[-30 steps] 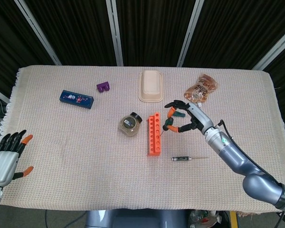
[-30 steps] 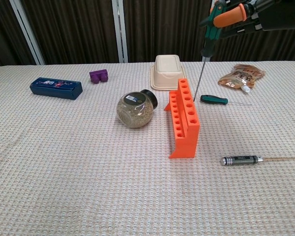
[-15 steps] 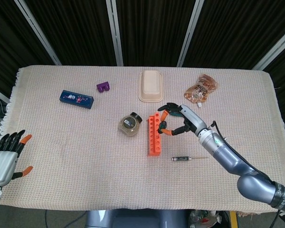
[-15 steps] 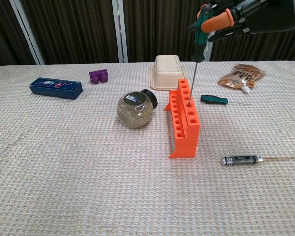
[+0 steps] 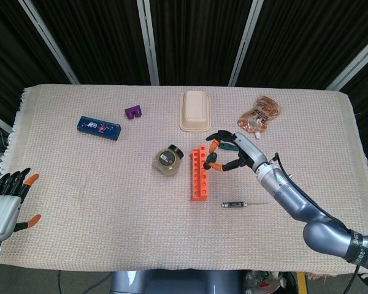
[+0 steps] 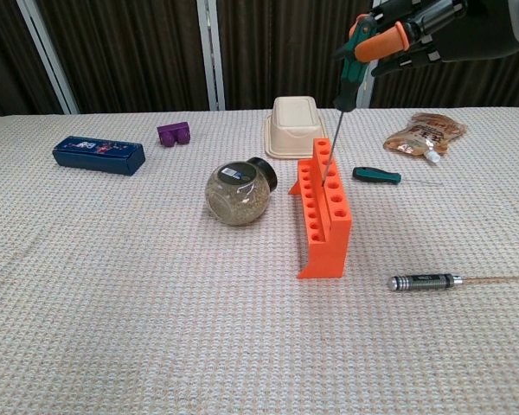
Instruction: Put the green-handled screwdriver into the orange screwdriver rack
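We note the slim green-handled screwdriver (image 6: 349,71) with thin steel shaft held nearly upright, slightly tilted, its tip at or just entering a hole near the far end of the orange plastic screwdriver rack (image 6: 323,211); whether the tip is seated we cannot tell. The right hand (image 6: 404,28), black with orange fingertips, pinches the handle from the right at the scene's upper right. We judge the tool light and rigid, the thin shaft prone to swing if the smooth handle turns in the pinch; a hold high on the handle suits a straight drop into the hole, and the light rack may tip or slide if the shaft pushes sideways. Just right of the rack lies a second green-handled driver (image 6: 377,175) flat on the woven beige tablecloth (image 6: 138,294), and nearer, a black-handled precision driver (image 6: 432,281). Left of the rack lies a round glass jar (image 6: 236,194) on its side; farther off, a cream lidded box (image 6: 295,125), a brown snack pouch (image 6: 425,132), a purple block (image 6: 174,134), a blue carton (image 6: 99,155). The left hand (image 5: 5,204) rests off the table's near left corner, fingers spread, holding nothing.
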{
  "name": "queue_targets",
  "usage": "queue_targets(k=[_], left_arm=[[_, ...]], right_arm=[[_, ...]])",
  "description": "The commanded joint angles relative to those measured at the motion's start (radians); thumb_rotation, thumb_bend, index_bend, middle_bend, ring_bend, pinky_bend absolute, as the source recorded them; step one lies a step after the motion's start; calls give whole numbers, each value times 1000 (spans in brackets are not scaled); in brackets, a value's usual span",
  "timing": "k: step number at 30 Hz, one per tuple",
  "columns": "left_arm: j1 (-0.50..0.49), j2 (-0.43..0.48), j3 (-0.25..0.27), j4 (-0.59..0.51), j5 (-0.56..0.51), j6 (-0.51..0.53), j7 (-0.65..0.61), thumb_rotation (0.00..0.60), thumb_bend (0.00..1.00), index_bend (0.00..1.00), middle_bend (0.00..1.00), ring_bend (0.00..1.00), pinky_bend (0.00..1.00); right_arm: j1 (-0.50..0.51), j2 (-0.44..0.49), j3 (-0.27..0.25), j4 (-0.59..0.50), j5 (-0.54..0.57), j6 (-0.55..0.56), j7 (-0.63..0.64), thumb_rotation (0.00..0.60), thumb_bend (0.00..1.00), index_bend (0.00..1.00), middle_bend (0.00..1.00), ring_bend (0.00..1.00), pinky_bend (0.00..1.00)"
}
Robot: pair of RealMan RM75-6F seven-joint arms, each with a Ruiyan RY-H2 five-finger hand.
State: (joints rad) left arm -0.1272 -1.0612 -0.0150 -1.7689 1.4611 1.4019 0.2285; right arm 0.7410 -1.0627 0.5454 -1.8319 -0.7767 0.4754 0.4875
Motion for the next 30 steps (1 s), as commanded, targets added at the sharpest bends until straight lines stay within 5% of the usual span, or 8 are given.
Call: queue_targets(k=[1,30], left_arm=[[0,0,0,-1,0,0,0,600,160,111,0,0,0],[-1,-1,3,-9,-4,-2,12,600,159,110,0,0,0]], right_arm=[[2,5,-2,-3,-1,2,6,600,325,651,224,0,0],[28,-2,-70,29,-41,9,40,600,326,652,224,0,0]])
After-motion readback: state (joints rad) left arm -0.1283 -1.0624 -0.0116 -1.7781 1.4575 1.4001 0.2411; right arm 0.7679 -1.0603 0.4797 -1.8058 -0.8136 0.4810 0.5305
